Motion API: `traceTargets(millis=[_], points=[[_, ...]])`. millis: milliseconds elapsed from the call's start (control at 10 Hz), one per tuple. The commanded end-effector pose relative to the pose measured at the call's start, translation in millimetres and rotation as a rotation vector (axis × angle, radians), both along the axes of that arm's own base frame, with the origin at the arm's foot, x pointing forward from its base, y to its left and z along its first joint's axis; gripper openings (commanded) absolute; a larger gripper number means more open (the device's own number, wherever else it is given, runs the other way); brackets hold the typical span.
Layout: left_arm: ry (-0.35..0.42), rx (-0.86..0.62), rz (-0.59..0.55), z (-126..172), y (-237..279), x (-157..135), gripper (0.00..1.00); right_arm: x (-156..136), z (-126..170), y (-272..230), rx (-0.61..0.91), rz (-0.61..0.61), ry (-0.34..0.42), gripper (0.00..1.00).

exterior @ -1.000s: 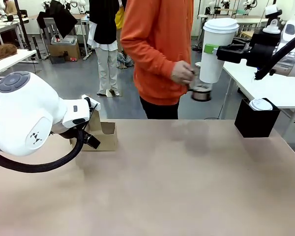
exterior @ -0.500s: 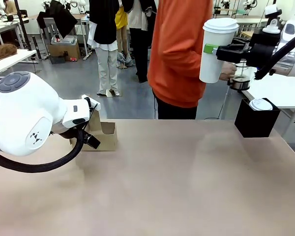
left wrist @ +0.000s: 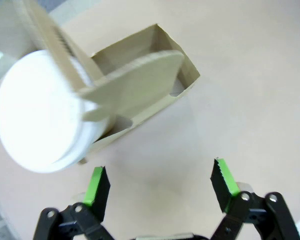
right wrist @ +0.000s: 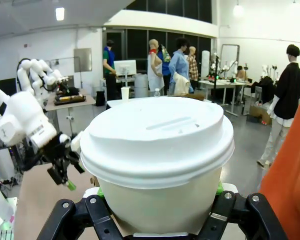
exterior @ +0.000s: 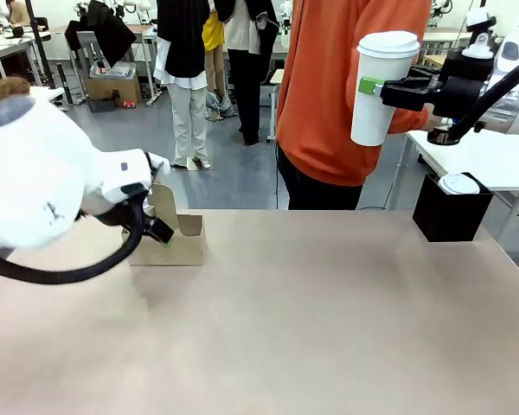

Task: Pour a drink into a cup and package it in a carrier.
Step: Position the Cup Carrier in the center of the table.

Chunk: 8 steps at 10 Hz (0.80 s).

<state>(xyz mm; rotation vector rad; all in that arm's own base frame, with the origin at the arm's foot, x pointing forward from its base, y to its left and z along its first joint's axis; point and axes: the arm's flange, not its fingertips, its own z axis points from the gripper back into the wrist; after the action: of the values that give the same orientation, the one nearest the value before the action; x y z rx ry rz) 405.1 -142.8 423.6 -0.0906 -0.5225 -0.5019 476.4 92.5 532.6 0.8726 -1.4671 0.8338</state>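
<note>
1. Tan table [exterior: 329,328] runs under both my arms, with a busy workshop beyond it.
2. My right gripper [exterior: 369,87] is clamped tight round the cup [exterior: 381,65]. It holds the cup upright, lid on, high above the table's far right side, and has not budged over the last second.
3. My left gripper [left wrist: 160,185] stands wide open with nothing between its pads, low over the table just beside the carrier [left wrist: 140,95]. That arm has swung, lifting the fingers a little.
4. A white round lid [left wrist: 40,110], blurred, shows at one end of the carrier. I take it for a cup already seated there, though I cannot be sure.
5. The person in orange [exterior: 346,86] has stepped from the middle to the right. The pot they carried has gone behind my right arm, where I cannot make it out.
6. A black box [exterior: 450,216] stands at the table's right edge, below the raised cup.
7. Pouring and lidding look finished to me. With the person out of the middle, what remains is carrying the cup across to the carrier, well apart from it now, while my open left gripper is clear of the cardboard.
</note>
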Motion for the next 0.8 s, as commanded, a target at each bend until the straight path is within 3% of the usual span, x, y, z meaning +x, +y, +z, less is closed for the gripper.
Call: traceTargets(millis=[0,300,500,700], points=[[0.04,-0.005,0.068,49,6,-5,1.0,1,5,3,-0.008,-0.015,-0.012,0.8],[0.08,0.022,0.133,114,-7,14,1.0,1,5,3,-0.008,-0.015,-0.012,0.8],[0.117,0.02,0.176,127,-18,46,1.0,1,5,3,-0.008,-0.015,-0.012,0.8],[0.154,0.045,0.228,122,-27,83,1.0,1,5,3,-0.008,-0.015,-0.012,0.8]])
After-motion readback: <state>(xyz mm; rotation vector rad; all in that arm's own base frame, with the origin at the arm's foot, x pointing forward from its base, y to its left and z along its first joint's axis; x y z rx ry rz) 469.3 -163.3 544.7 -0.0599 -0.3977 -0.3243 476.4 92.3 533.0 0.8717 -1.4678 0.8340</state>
